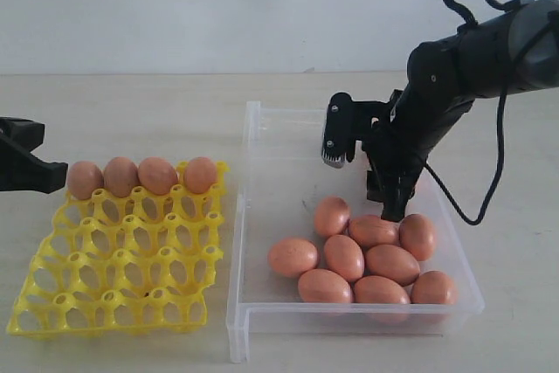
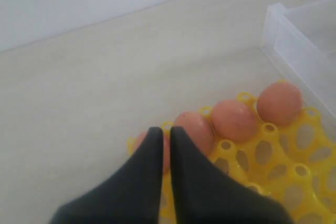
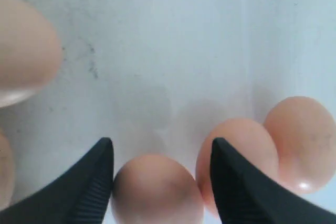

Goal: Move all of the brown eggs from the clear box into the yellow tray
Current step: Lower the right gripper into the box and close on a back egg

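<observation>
The clear box (image 1: 238, 303) holds several brown eggs (image 1: 345, 255) clustered at its near right end. My right gripper (image 1: 393, 209) reaches down into the box at the back of that cluster. In the right wrist view it (image 3: 160, 148) stands open with one egg (image 3: 157, 190) between its fingers, and two more eggs (image 3: 239, 156) lie just outside one finger. The yellow tray (image 1: 52, 303) carries several eggs (image 1: 140, 175) in its back row. My left gripper (image 1: 59, 176) is shut and empty at the tray's back left corner, its tips (image 2: 166, 132) over the end egg (image 2: 137, 142).
The box's far left part is bare floor with faint dark specks. The tray's front rows (image 1: 131, 268) are open cups. A black cable (image 1: 489, 189) loops down from the right arm beside the box's right wall.
</observation>
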